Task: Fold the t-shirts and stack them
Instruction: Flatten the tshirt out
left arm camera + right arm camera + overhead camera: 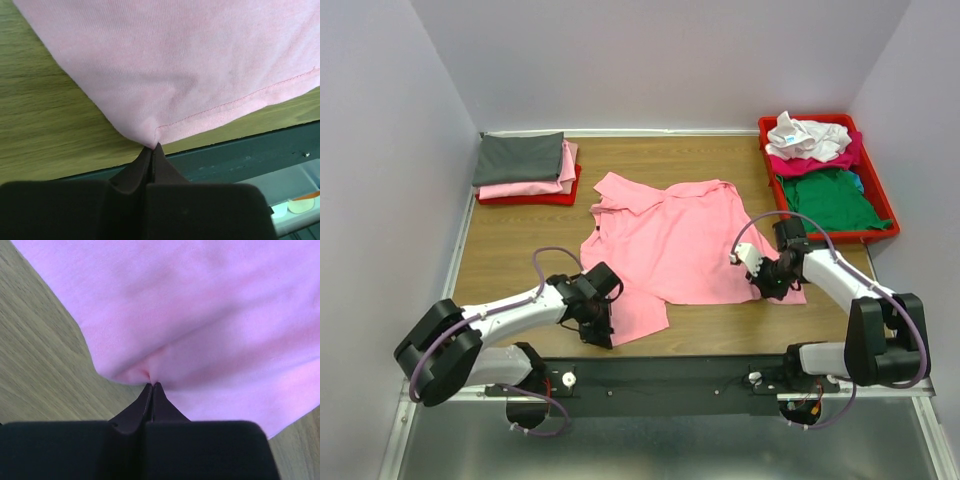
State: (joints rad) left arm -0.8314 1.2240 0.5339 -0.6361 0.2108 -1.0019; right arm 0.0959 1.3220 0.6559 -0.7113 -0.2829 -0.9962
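A light pink t-shirt [675,240] lies spread across the middle of the wooden table, rumpled at its collar end toward the back left. My left gripper [598,325] is shut on the shirt's near-left hem corner [152,140], close to the table's front edge. My right gripper [772,282] is shut on a pinched fold at the shirt's near-right edge [150,374]. Both pairs of jaws are closed tight with pink cloth at their tips. A stack of folded t-shirts [525,168], dark grey over pink, sits at the back left.
The folded stack rests on a red tray [535,198]. Another red tray [865,236] at the back right holds crumpled white, magenta and green shirts [830,195]. A dark metal rail [240,150] runs along the table's front edge just beyond the left fingers.
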